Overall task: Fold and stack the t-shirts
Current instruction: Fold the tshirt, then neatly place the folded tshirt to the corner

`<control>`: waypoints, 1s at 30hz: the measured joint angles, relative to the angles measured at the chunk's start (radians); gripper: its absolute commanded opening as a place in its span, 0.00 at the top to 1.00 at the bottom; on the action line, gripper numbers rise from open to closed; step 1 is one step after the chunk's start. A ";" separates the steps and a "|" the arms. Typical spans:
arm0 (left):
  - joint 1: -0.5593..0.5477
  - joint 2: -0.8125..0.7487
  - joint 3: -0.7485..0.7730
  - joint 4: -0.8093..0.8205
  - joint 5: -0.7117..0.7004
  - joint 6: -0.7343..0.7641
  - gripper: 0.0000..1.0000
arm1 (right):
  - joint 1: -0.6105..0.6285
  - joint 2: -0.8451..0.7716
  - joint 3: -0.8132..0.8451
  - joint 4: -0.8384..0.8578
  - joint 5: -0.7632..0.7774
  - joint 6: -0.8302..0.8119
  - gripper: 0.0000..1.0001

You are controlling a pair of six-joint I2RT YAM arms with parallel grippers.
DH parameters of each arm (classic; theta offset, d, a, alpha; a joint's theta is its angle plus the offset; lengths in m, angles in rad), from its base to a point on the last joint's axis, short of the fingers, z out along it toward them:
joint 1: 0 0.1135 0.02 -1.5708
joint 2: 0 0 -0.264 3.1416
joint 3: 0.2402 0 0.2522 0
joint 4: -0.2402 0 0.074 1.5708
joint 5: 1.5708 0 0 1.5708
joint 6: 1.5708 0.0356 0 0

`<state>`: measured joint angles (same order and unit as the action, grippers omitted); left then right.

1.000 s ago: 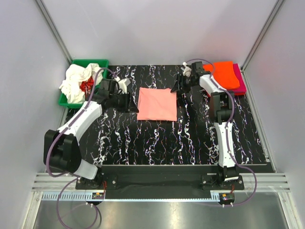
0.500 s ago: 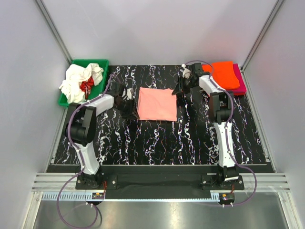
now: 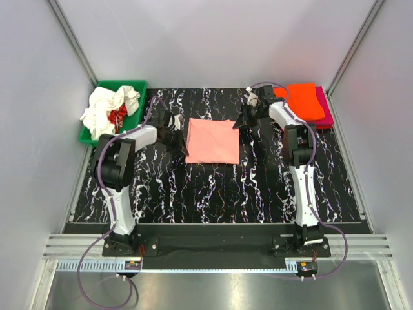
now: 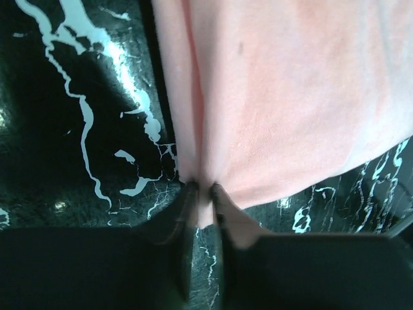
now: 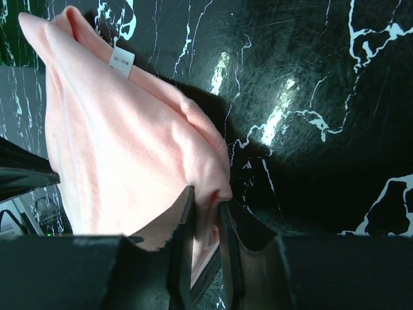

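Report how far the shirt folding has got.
Done: the orange t-shirt lies folded on the magenta t-shirt at the far right. In hand: the left gripper and right gripper each pinch an edge of the folded salmon-pink t-shirt. Left: white t-shirts and a red t-shirt lie crumpled in the green bin.

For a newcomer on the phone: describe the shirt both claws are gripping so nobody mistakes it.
On the black, white-veined tabletop, look at the middle. There lies the salmon-pink t-shirt, folded flat and square, the left claw and right claw pinching opposite edges. Unlike the orange shirt and magenta shirt stacked at the far right corner, it lies alone.
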<state>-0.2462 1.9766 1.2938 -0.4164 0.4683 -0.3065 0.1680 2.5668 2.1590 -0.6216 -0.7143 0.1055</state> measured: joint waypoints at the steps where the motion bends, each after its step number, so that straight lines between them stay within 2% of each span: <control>1: 0.002 0.003 0.000 0.000 0.001 -0.001 1.00 | 0.000 0.000 0.000 0.000 0.000 0.002 0.76; 3: 0.005 0.003 0.000 0.001 0.002 0.000 1.00 | 0.000 0.000 -0.003 0.003 0.002 0.008 0.78; 8: 0.009 -0.005 -0.038 0.041 -0.002 -0.031 1.00 | -0.007 0.000 -0.014 0.017 0.001 0.030 0.95; 10: 0.012 -0.021 -0.074 0.080 -0.002 -0.062 1.00 | -0.008 0.000 -0.022 0.030 -0.010 0.040 0.99; 18: 0.023 -0.086 -0.221 0.232 -0.001 -0.191 1.00 | -0.011 -0.002 -0.065 0.105 -0.061 0.082 1.00; 20: 0.025 -0.086 -0.225 0.238 0.003 -0.211 0.91 | -0.011 -0.004 -0.073 0.119 -0.069 0.087 1.00; 21: 0.025 -0.086 -0.225 0.237 0.004 -0.216 0.83 | -0.012 -0.006 -0.079 0.128 -0.072 0.090 1.00; 22: 0.025 -0.086 -0.225 0.234 0.003 -0.218 0.70 | -0.012 -0.010 -0.087 0.137 -0.073 0.092 1.00; 25: 0.026 -0.099 -0.213 0.192 -0.010 -0.219 0.69 | -0.012 -0.030 -0.122 0.164 -0.066 0.094 1.00; 30: 0.035 -0.156 -0.160 0.015 -0.071 -0.157 0.67 | -0.012 -0.095 -0.200 0.164 -0.016 0.090 1.00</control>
<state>-0.2108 1.8206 1.1339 -0.4015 0.3977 -0.4633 0.1562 2.4718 1.9587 -0.4572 -0.7300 0.1951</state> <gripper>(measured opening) 0.325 0.144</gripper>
